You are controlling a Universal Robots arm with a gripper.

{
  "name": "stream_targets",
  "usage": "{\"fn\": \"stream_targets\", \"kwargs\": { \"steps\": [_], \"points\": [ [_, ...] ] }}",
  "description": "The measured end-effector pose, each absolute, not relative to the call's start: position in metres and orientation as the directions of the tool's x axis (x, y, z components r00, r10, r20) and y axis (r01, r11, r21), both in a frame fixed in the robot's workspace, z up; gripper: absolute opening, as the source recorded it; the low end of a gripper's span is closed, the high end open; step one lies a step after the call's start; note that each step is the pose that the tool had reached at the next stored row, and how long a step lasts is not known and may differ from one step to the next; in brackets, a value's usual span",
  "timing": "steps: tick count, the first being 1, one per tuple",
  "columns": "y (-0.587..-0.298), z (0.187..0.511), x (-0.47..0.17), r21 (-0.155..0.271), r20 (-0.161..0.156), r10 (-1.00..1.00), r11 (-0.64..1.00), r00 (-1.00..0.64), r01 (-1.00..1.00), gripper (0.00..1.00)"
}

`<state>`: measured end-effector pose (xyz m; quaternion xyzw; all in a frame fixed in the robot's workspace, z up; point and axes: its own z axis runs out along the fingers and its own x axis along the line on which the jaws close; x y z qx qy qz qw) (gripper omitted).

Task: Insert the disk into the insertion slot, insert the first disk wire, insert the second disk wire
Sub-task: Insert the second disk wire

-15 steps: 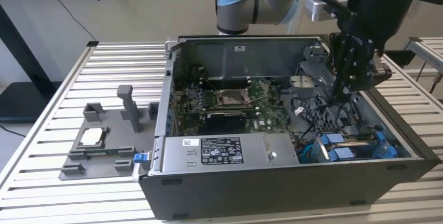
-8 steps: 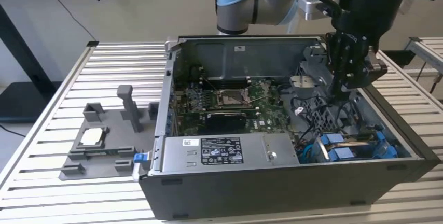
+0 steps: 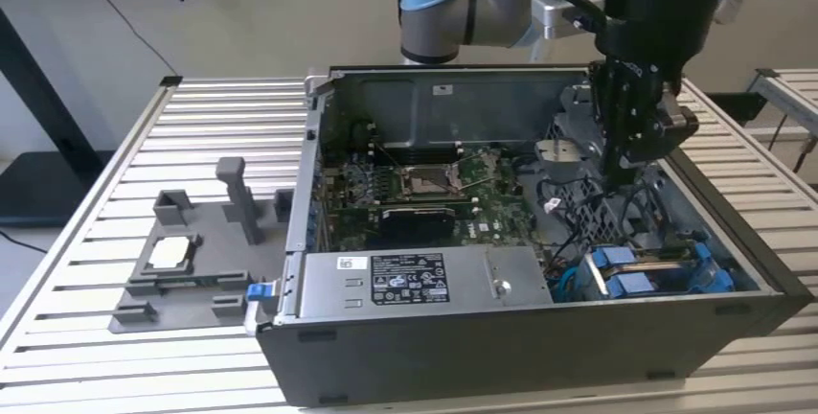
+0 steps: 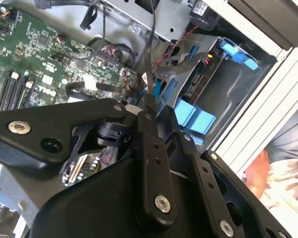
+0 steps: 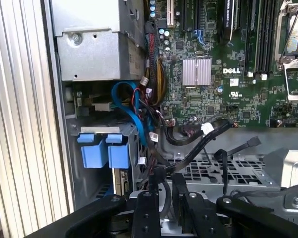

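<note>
Both jaws of the pincer [image 4: 148,106] are part open, with a thin black wire [image 4: 150,64] running between them. Near it, the disk [image 4: 197,83] is sitting inside the slot [image 5: 103,148], blue tabs facing outward, at the corner of the case [image 3: 537,337], apparently seated for cabling.

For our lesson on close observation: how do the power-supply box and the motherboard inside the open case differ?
The power-supply box is a silver metal block with a printed label; the motherboard is a flat green board studded with components. The box stands tall, reaching the rim of the case; the motherboard lies low on its floor. Both sit inside the case.
</note>
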<state>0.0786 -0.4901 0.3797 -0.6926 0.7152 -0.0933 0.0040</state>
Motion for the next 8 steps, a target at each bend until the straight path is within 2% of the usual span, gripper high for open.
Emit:
{"fn": "stream_targets", "kwargs": {
  "steps": [8],
  "points": [
    [-0.4901, 0.3746, 0.0740, -0.140, 0.137, -0.990, -0.039, 0.019, -0.989, 0.26]
  ]
}}
